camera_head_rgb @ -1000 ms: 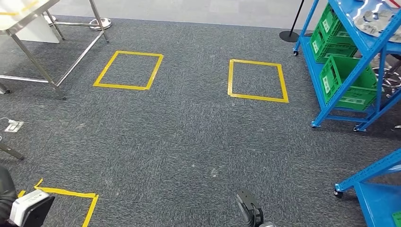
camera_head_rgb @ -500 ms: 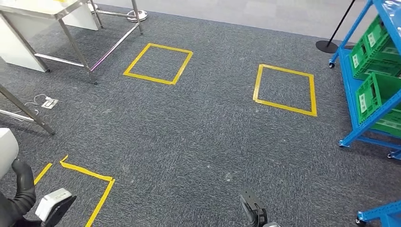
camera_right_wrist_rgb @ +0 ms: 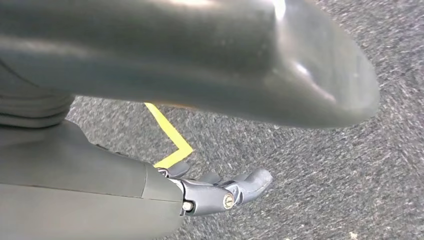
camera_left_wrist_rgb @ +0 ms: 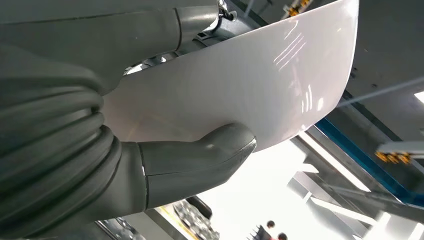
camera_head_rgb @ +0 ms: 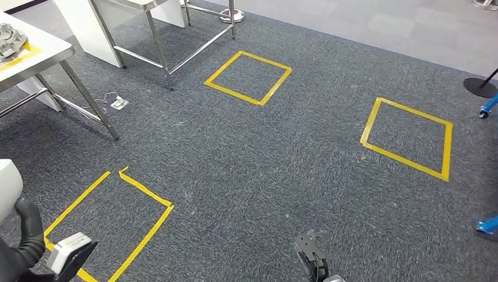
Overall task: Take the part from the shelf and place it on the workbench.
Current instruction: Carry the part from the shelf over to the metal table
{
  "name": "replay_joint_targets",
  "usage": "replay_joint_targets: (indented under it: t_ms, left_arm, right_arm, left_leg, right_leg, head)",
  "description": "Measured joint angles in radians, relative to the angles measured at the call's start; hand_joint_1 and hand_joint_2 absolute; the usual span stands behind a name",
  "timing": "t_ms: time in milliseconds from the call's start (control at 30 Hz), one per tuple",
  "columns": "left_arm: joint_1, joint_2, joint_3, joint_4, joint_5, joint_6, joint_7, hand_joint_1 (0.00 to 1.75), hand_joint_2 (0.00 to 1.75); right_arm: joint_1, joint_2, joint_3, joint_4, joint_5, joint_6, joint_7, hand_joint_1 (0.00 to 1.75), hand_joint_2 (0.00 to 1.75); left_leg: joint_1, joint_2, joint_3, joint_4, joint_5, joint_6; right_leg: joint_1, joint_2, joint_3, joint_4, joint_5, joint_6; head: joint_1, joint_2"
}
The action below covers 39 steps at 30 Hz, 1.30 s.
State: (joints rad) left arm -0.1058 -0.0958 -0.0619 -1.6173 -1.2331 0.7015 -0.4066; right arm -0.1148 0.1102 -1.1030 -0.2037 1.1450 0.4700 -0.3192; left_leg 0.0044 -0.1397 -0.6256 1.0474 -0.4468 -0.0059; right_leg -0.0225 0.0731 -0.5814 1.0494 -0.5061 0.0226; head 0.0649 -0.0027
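Observation:
My left hand (camera_left_wrist_rgb: 150, 170) holds a white glossy curved part (camera_left_wrist_rgb: 240, 85), with the thumb pressed against its face. In the head view the white part (camera_head_rgb: 9, 188) shows at the left edge, above the dark left hand (camera_head_rgb: 26, 235). The white-topped workbench (camera_head_rgb: 41, 56) stands at the upper left on steel legs, and a grey metal part (camera_head_rgb: 9, 38) lies on it. My right hand (camera_head_rgb: 311, 264) hangs low at the bottom middle over the carpet. In the right wrist view the right hand (camera_right_wrist_rgb: 220, 192) holds nothing and its fingers are apart.
Grey carpet carries three yellow tape squares: one near me on the left (camera_head_rgb: 111, 223), one far in the middle (camera_head_rgb: 248, 77), one at the right (camera_head_rgb: 408, 138). A second steel-legged table (camera_head_rgb: 158, 35) stands behind the workbench. Blue shelf feet (camera_head_rgb: 486, 225) and a black stand base (camera_head_rgb: 481, 87) sit at the right edge.
The camera has turned left: the blue shelves with green crates have slid out at the right, and the workbench has come in at the upper left. Both hands keep their places.

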Motion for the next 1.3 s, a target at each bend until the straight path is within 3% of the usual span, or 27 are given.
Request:
replay_joint_targets:
  t_ms: [33,67,133,200,267,300,367,400,467,500,567,633,700,767,800,867,933,1000,1067,1200,1300]
  left_arm:
    - [0.004,0.002,0.001,-0.005,0.006,0.0,0.004,1.75,1.75]
    - [0.009,0.004,0.002,-0.009,0.014,0.0,0.009,1.75,1.75]
    - [0.014,0.009,0.003,-0.014,0.034,0.0,0.018,1.75,1.75]
    - [0.016,0.014,0.003,-0.013,0.054,0.0,0.025,1.75,1.75]
    - [0.019,0.019,0.003,-0.006,0.066,0.0,0.029,1.75,1.75]
    - [0.02,0.021,0.003,-0.003,0.068,0.0,0.03,1.75,1.75]
    - [0.02,0.025,0.004,0.001,0.067,0.0,0.031,1.75,1.75]
    - [0.019,0.026,0.004,0.001,0.066,0.0,0.031,1.75,1.75]
    - [0.018,0.026,0.005,0.001,0.065,0.0,0.029,1.75,1.75]
    - [0.02,0.025,0.006,0.001,0.064,0.0,0.027,1.75,1.75]
    - [0.025,0.024,0.01,-0.001,0.059,0.0,0.018,1.75,1.75]
    - [0.029,0.019,0.014,-0.006,0.05,0.0,0.006,1.75,1.75]
    - [0.031,0.009,0.017,-0.008,0.046,0.0,-0.006,1.75,1.75]
    - [0.036,0.001,0.019,-0.011,0.047,0.0,-0.021,1.75,1.75]
    - [0.039,-0.003,0.021,-0.014,0.047,0.0,-0.029,1.75,1.75]
    - [0.043,-0.011,0.027,-0.024,0.048,0.0,-0.041,1.75,1.75]
    - [0.043,-0.02,0.033,-0.034,0.049,0.0,-0.051,1.75,1.75]
    - [0.044,-0.028,0.039,-0.046,0.049,0.0,-0.061,1.75,1.75]
    - [0.046,-0.033,0.048,-0.056,0.052,0.0,-0.073,1.75,1.75]
    - [0.046,-0.046,0.07,-0.07,0.059,0.0,-0.115,1.75,1.75]
    - [0.046,-0.059,0.085,-0.077,0.064,0.0,-0.136,1.75,1.75]
  right_arm:
    - [0.0,0.002,0.003,0.0,0.003,0.0,0.0,0.0,0.0]
    - [-0.001,0.003,0.006,0.0,0.008,0.0,-0.001,0.0,0.0]
    - [-0.001,0.007,0.014,0.001,0.013,0.0,-0.004,0.0,0.0]
    - [0.003,0.007,0.02,0.001,0.015,0.0,-0.006,0.0,0.0]
    - [0.006,0.008,0.024,0.001,0.016,0.0,-0.006,0.0,0.0]
    - [0.006,0.009,0.025,0.001,0.016,0.0,-0.006,0.0,0.0]
    - [0.004,0.012,0.029,0.001,0.017,0.0,-0.005,0.0,0.0]
    - [0.004,0.013,0.03,0.001,0.017,0.0,-0.005,0.0,0.0]
    - [0.003,0.015,0.03,0.001,0.015,0.0,-0.004,0.0,0.0]
    - [0.003,0.015,0.03,0.001,0.014,0.0,-0.004,0.0,0.0]
    - [0.0,0.015,0.03,0.001,0.01,0.0,-0.004,0.0,0.0]
    - [-0.004,0.016,0.031,0.001,0.007,0.0,-0.004,0.0,0.0]
    - [-0.004,0.017,0.031,0.001,0.007,0.0,-0.004,0.0,0.0]
    - [-0.002,0.017,0.032,0.001,0.011,0.0,-0.004,0.0,0.0]
    - [-0.002,0.017,0.034,0.001,0.013,0.0,-0.004,0.0,0.0]
    - [-0.003,0.017,0.038,0.001,0.016,0.0,-0.005,0.0,0.0]
    - [-0.005,0.017,0.041,0.001,0.015,0.0,-0.008,0.0,0.0]
    - [-0.007,0.017,0.043,0.001,0.01,0.0,-0.015,0.0,0.0]
    - [-0.011,0.018,0.043,0.001,-0.008,0.0,-0.023,0.0,0.0]
    - [-0.013,0.021,0.039,0.001,-0.036,0.0,-0.037,0.0,0.0]
    - [-0.012,0.021,0.035,0.001,-0.047,0.0,-0.039,0.0,0.0]
  left_leg:
    - [0.001,-0.011,-0.003,-0.004,0.003,-0.007]
    - [0.001,-0.004,-0.006,-0.003,0.003,-0.013]
    - [-0.002,0.049,-0.031,0.043,-0.024,-0.021]
    - [-0.002,0.11,-0.086,0.159,-0.083,-0.026]
    - [0.0,0.128,-0.134,0.257,-0.114,-0.03]
    - [0.0,0.132,-0.134,0.26,-0.104,-0.029]
    - [-0.002,0.157,-0.077,0.159,-0.046,-0.024]
    - [-0.007,0.187,-0.04,0.091,-0.025,-0.019]
    - [-0.014,0.227,0.005,0.008,-0.007,-0.003]
    - [-0.017,0.227,0.008,-0.002,-0.01,0.004]
    - [-0.015,0.196,0.007,-0.005,-0.007,0.017]
    - [-0.008,0.169,0.009,-0.011,-0.001,0.028]
    - [-0.003,0.142,0.008,-0.012,0.001,0.035]
    - [-0.003,0.112,0.007,-0.011,0.001,0.038]
    - [-0.003,0.096,0.007,-0.01,0.001,0.038]
    - [-0.002,0.064,0.008,-0.006,0.002,0.035]
    - [-0.002,0.038,0.005,-0.001,0.001,0.026]
    - [-0.001,0.021,0.0,-0.001,0.003,0.013]
    - [0.0,0.009,0.0,-0.009,0.008,0.003]
    - [-0.001,0.011,0.006,-0.021,0.012,0.034]
    - [-0.001,0.016,0.011,-0.028,0.016,0.024]
  right_leg:
    - [-0.001,-0.012,0.002,-0.001,0.002,-0.007]
    - [-0.002,-0.025,0.005,-0.004,0.005,-0.014]
    - [-0.005,-0.052,0.011,-0.011,0.009,-0.029]
    - [-0.001,-0.08,0.012,-0.012,0.008,-0.038]
    - [0.002,-0.111,0.012,-0.012,0.006,-0.041]
    - [0.002,-0.125,0.013,-0.012,0.004,-0.041]
    - [0.003,-0.152,0.019,-0.012,-0.001,-0.038]
    - [0.006,-0.164,0.023,-0.011,-0.005,-0.034]
    - [0.014,-0.187,0.031,-0.01,-0.012,-0.025]
    - [0.017,-0.199,0.034,-0.011,-0.015,-0.02]
    - [0.016,-0.211,0.041,-0.012,-0.021,-0.009]
    - [0.011,-0.163,0.029,0.025,-0.048,0.003]
    - [0.008,-0.099,-0.023,0.134,-0.105,0.01]
    - [0.008,-0.082,-0.081,0.243,-0.14,0.011]
    - [0.008,-0.08,-0.092,0.254,-0.13,0.01]
    - [0.006,-0.066,-0.062,0.166,-0.061,0.007]
    - [0.003,-0.021,-0.011,0.043,-0.008,0.002]
    - [0.003,0.005,0.006,-0.003,-0.002,-0.004]
    - [0.006,-0.006,0.007,-0.01,0.002,-0.01]
    - [0.005,-0.01,0.008,-0.019,0.01,-0.013]
    - [0.006,-0.008,0.008,-0.018,0.011,-0.02]
  head:
    - [0.0,0.0]
    - [0.0,0.0]
    - [-0.005,0.0]
    - [-0.01,0.0]
    - [-0.01,0.0]
    - [-0.01,0.0]
    - [-0.011,0.0]
    - [-0.011,0.0]
    - [-0.01,0.0]
    - [-0.009,0.0]
    - [-0.008,0.0]
    - [-0.005,0.0]
    - [0.0,0.0]
    - [0.002,0.0]
    - [0.003,0.0]
    - [0.003,0.0]
    - [0.003,0.0]
    - [0.004,0.0]
    - [0.005,0.0]
    - [0.005,0.0]
    - [0.005,0.0]
